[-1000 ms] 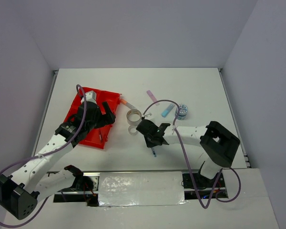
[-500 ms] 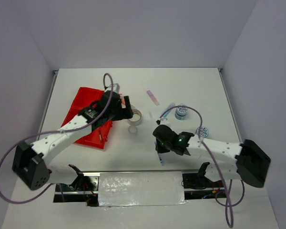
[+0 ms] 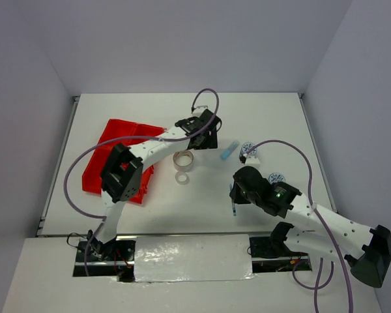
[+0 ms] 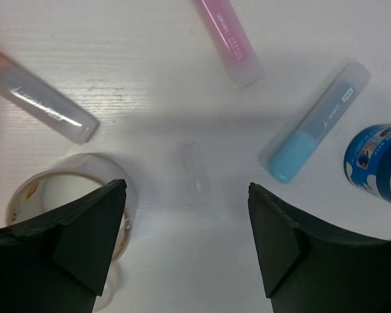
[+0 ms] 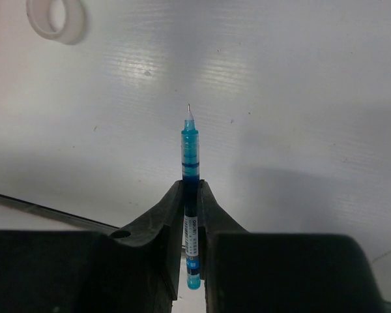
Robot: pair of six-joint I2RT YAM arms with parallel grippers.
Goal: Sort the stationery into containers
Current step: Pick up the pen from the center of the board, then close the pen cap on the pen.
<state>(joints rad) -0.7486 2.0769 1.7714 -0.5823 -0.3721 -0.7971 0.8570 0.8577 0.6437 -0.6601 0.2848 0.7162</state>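
My left gripper hangs open and empty over loose stationery; in the left wrist view its jaws stand wide apart. Below it lie a pink stick, a light-blue stick, a clear stick with an orange end, a small clear cap, a grey tape ring and a blue-white tape roll. My right gripper is shut on a blue pen, its tip pointing away above the table. The red tray lies at the left.
A second, smaller ring lies near the big grey ring. A second blue-white roll lies by my right arm, with the other roll and the light-blue stick behind it. Purple cables loop over both arms.
My left arm swung from over the red tray rightward to above the sticks. My right arm pulled back towards the near right with the blue pen held.
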